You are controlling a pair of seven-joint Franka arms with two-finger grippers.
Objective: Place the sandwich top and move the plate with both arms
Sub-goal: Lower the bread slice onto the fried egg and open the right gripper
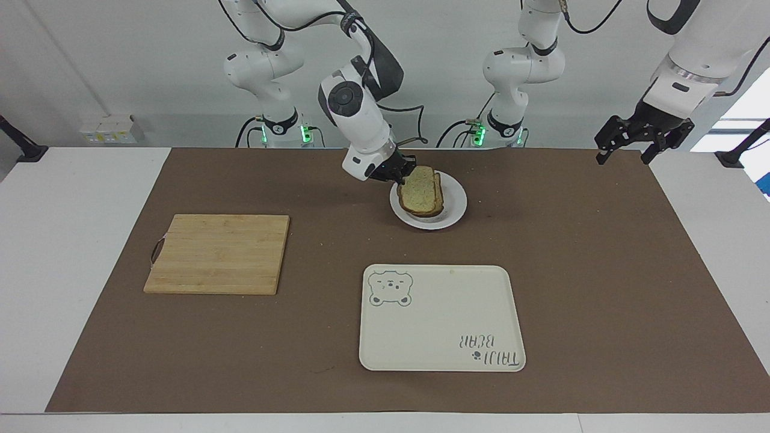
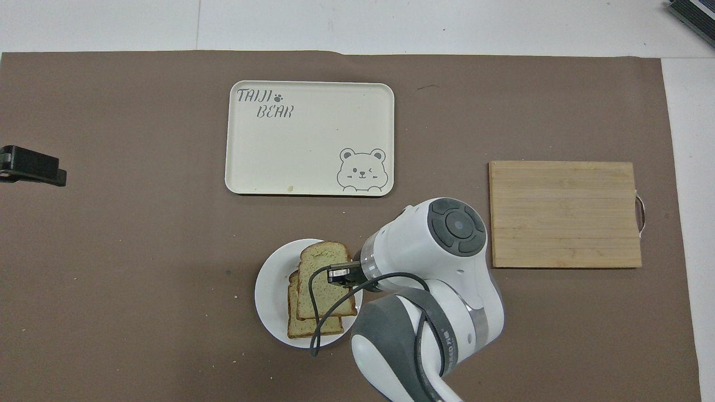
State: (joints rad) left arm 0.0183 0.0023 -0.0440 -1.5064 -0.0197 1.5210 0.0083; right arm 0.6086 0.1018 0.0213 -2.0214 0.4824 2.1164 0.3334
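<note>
Over the plate [image 1: 452, 211], the right gripper [image 1: 402, 174] clamps the sandwich top [image 1: 419, 192] by its edge, above the lower slice.
From overhead, the sandwich top [image 2: 323, 279] is beside the right gripper [image 2: 338, 274]; the left gripper [image 2: 31, 166] waits, fingers unreadable.

A robotics lab: two white jointed robot arms [image 1: 361, 129] with green base lights stand at twelve o'clock of a white table [image 1: 78, 240] against a bare wall. A brown paper mat [image 1: 571, 270] covers the table, with a wall socket strip [image 1: 108, 129] at ten o'clock.
</note>
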